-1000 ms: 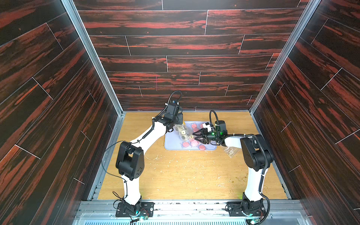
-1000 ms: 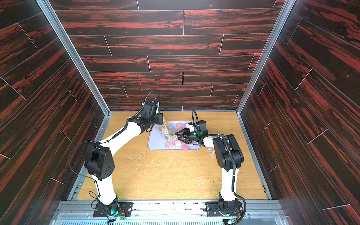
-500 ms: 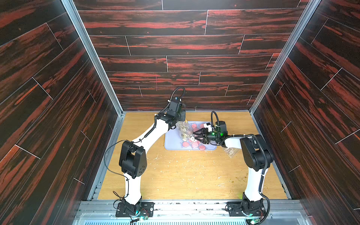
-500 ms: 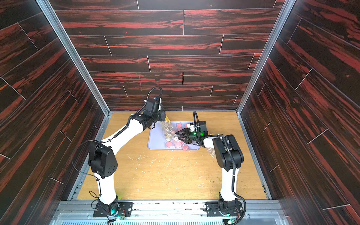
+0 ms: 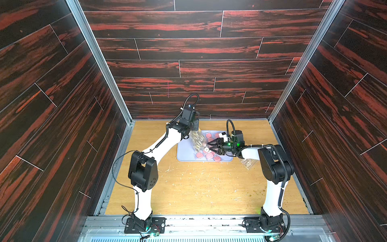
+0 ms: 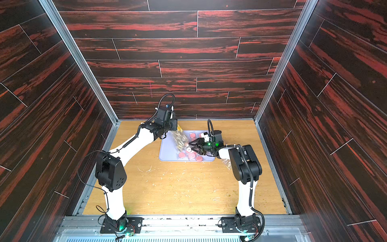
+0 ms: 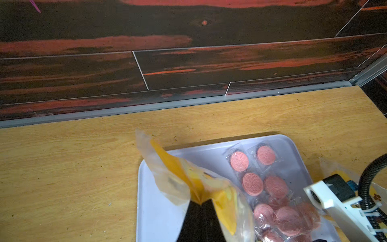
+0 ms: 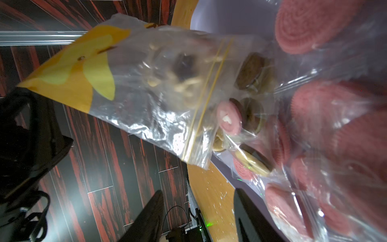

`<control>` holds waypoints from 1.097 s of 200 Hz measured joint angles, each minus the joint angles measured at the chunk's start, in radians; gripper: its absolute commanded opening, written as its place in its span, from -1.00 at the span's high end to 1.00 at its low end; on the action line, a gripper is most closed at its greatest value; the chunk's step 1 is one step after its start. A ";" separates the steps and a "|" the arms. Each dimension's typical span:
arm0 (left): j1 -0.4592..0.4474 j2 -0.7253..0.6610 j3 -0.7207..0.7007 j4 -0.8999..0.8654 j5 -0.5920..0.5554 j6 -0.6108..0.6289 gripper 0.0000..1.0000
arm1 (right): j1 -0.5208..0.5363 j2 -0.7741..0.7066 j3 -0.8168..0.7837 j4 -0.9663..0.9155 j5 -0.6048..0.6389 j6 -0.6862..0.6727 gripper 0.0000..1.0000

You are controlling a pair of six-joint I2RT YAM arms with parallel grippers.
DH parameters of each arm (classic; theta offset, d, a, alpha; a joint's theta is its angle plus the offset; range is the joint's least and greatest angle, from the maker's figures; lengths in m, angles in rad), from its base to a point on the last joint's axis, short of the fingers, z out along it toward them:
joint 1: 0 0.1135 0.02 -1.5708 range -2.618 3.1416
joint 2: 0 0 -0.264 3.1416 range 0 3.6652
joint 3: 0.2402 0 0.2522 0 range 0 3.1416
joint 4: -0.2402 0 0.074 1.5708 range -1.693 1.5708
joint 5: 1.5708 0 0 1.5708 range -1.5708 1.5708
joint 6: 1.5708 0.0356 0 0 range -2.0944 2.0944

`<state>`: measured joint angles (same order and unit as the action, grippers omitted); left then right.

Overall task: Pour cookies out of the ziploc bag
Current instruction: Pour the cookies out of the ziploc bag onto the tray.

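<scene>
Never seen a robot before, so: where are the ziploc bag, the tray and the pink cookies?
ziploc bag (image 8: 142,94): right wrist view, clear plastic middle.
tray (image 5: 184,153): in a top view, bare part.
pink cookies (image 7: 239,161): left wrist view, one wrapped disc's centre.

pink cookies (image 7: 252,184), lavender tray (image 7: 154,222), yellow-printed clear bag (image 8: 146,83)

Pretty clearly a robot lab test cell: dark red wood-look wall panels (image 5: 188,48) box in the left gripper (image 7: 200,206) behind and on both sides, aluminium corner posts (image 5: 100,62), scuffed wooden tabletop (image 5: 199,188) below it, arm bases (image 5: 142,224) bolted to a metal rail (image 5: 199,222).
</scene>
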<state>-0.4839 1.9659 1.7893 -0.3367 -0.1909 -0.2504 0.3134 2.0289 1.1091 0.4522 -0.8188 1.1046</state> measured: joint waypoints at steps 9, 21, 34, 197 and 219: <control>0.000 0.000 0.000 0.000 -0.001 0.000 1.00 | 0.002 0.000 0.006 -0.009 0.000 -0.006 -0.13; 0.000 0.000 0.000 -0.001 -0.002 0.000 1.00 | 0.004 0.000 0.012 -0.013 -0.001 -0.011 -0.13; -0.002 -0.001 0.000 -0.001 -0.003 0.000 1.00 | 0.005 0.000 0.019 -0.023 -0.001 -0.020 -0.13; -0.017 -0.083 -0.080 0.006 -0.039 0.007 1.00 | 0.007 0.000 0.039 -0.075 -0.008 -0.058 -0.12; -0.017 -0.083 -0.093 0.009 -0.038 0.005 1.00 | 0.007 0.000 0.040 -0.079 -0.008 -0.062 -0.12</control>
<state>-0.5007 1.8828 1.6958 -0.3275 -0.2291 -0.2459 0.3206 2.0289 1.1492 0.3737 -0.8272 1.0424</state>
